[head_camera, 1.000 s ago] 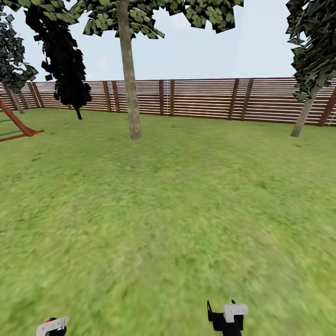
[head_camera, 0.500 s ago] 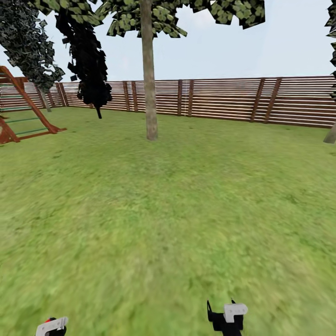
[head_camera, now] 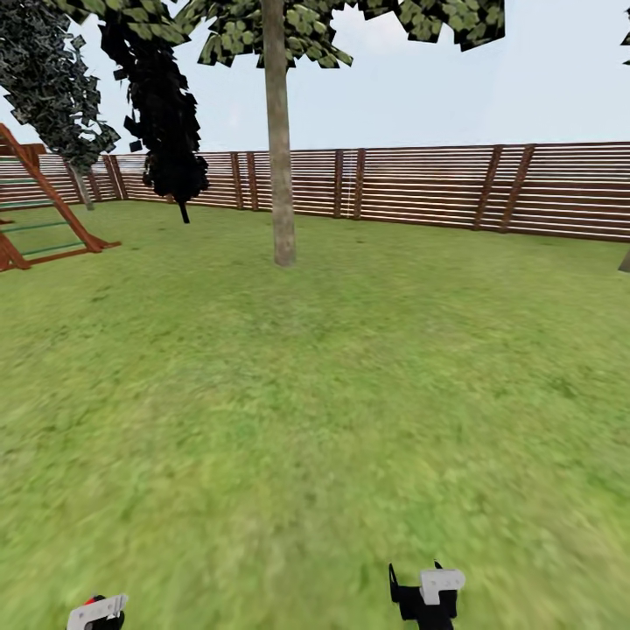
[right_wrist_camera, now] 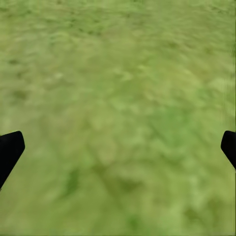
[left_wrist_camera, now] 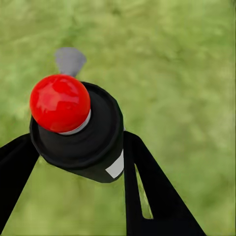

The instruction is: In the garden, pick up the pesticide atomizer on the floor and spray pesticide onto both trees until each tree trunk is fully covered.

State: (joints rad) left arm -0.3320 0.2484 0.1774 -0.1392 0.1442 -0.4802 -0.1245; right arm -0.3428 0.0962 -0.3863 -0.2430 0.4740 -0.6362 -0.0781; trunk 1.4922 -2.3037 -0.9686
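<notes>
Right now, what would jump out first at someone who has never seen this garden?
Probably the tall tree trunk rising from the lawn ahead, bare and grey-beige, with a brown slat fence behind it. Next comes the red-knobbed black atomizer clamped in the left end effector, seen close up in the left wrist view. A reddish wooden frame stands at far left.

- Even, bright daylight falls across the lawn; no single light source shows.
- No cast shadows lie under the tree trunk.
- Grass near the camera is smeared and soft; the fence stays crisp.
- One dark tree renders near black, without detail.
- Both wrist views show blurred grass.
- A faint highlight sits on the red ball.
</notes>
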